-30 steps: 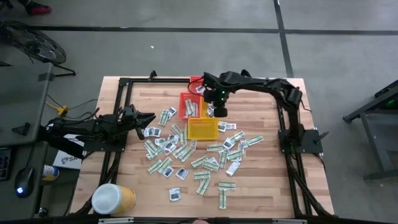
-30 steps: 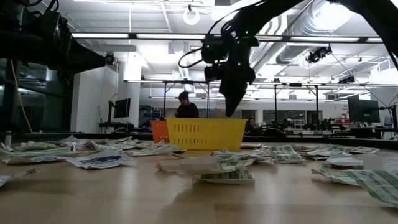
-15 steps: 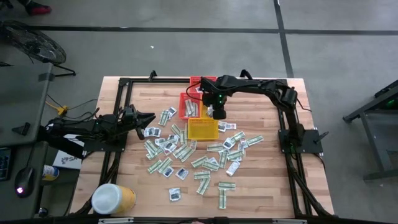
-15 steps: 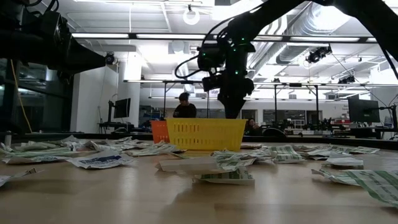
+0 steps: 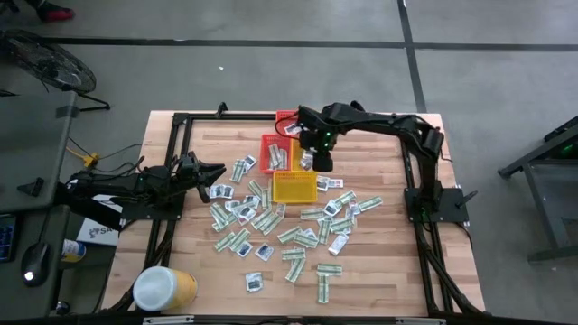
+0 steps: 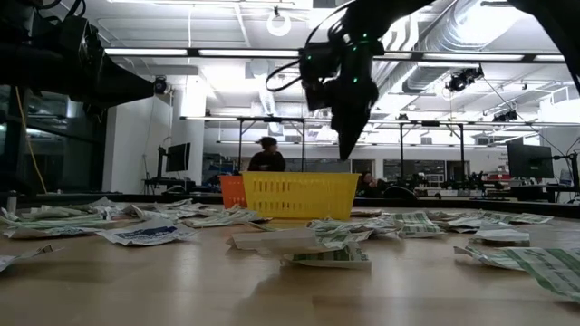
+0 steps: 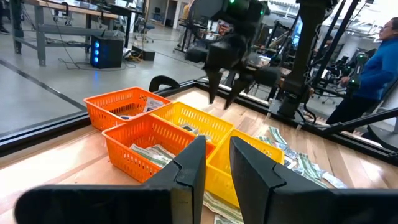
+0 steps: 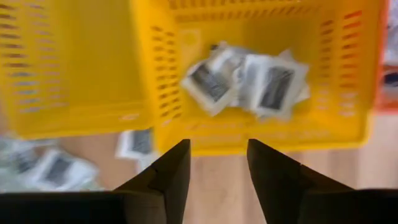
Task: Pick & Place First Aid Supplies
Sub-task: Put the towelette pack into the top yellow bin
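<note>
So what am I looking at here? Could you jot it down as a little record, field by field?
Setting: wooden table with two dark robot arms
Scattered items: small flat first aid packets, green-and-white strips and white squares with dark marks
Containers: yellow plastic basket, orange plastic basket, red plastic basket
Right gripper: open, empty, raised beside the yellow basket
Basket in the right wrist view: holds white square packets
Left gripper: waiting at the table's left side
Corner item: big yellow tub with white lid

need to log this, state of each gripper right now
left gripper: fingers slightly apart, empty, waiting at table's left.
right gripper: open, empty, above the baskets.
</note>
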Motion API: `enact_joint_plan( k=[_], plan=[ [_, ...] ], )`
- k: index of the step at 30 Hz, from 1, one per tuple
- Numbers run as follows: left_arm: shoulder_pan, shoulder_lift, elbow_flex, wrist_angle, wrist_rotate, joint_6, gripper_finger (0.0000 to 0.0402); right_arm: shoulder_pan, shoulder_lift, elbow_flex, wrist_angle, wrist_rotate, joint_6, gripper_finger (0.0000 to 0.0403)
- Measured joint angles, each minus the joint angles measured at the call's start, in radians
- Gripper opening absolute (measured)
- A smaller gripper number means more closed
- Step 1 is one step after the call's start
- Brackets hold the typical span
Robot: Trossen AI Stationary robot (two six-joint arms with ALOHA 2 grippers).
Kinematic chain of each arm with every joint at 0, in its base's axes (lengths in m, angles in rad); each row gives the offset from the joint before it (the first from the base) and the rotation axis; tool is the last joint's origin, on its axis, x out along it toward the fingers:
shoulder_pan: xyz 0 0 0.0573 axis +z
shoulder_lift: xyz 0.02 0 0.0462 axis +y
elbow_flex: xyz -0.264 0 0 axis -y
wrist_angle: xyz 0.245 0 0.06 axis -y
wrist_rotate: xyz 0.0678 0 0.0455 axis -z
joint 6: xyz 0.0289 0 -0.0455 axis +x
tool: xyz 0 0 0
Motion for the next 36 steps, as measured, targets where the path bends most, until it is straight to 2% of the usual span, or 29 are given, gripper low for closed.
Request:
enact_joint_plan(
  k=[7, 17, 24, 30, 36],
  plan=[
    [0.000, 0.000, 0.000, 0.000, 0.000, 0.000, 0.0073, -0.027, -0.014, -0.001, -0.123, -0.196, 0.073, 0.0156],
    [0.000, 0.000, 0.000, 0.000, 0.000, 0.000, 0.0073, -0.064, -0.016, -0.008, -0.163, -0.221, 0.082, 0.0156],
    [0.000, 0.000, 0.000, 0.000, 0.000, 0.000, 0.0073, -0.076, -0.137, -0.253, 0.105, -0.232, 0.078, 0.0156],
    [0.000, 0.000, 0.000, 0.000, 0.000, 0.000, 0.0073, -0.100, -0.162, -0.416, 0.237, -0.248, 0.140, 0.0156],
    [0.000, 0.000, 0.000, 0.000, 0.000, 0.000, 0.0073, -0.130, -0.163, -0.543, 0.408, -0.315, 0.313, 0.0156]
  ],
)
